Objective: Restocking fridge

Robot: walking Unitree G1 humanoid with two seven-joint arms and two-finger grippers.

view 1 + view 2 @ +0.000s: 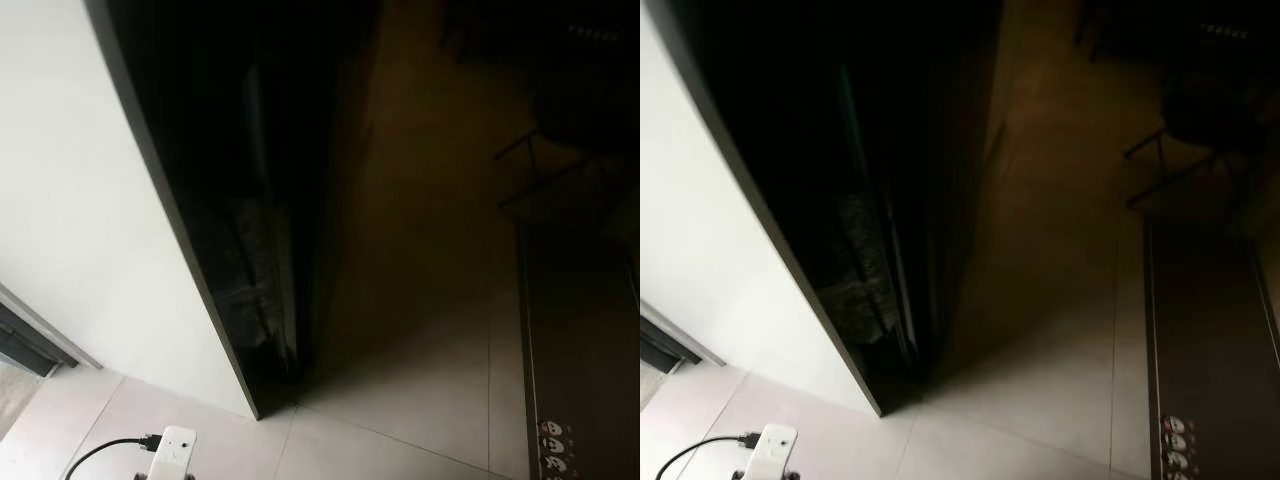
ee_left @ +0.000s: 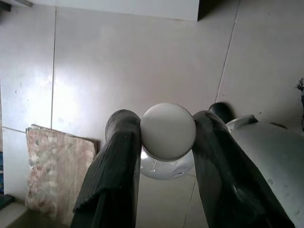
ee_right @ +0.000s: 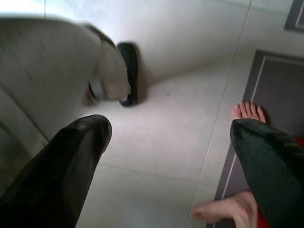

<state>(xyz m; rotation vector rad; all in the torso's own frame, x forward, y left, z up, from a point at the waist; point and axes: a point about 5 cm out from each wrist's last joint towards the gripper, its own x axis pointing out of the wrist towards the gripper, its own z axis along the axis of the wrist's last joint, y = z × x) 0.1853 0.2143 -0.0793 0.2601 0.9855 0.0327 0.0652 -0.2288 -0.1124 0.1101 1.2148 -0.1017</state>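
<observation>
A white-capped bottle (image 2: pixel 167 133) is gripped at its cap by the left claw (image 2: pixel 166 137), whose two black fingers (image 2: pixel 121 156) are pressed against either side of the ribbed lid; the clear body of the bottle is seen just below the cap. Beneath it, pale floor tiles (image 2: pixel 118 61) and a patterned mat (image 2: pixel 59 171) are seen. The right claw (image 3: pixel 173 142) is held wide apart with nothing between its fingers, above the tiles; a person's bare toes (image 3: pixel 248 111) are seen on a dark mat (image 3: pixel 275 85). From the head, a dark fridge door (image 1: pixel 250 150) is seen beside a white wall (image 1: pixel 70 200), with the white top of the left wrist above the floor.
</observation>
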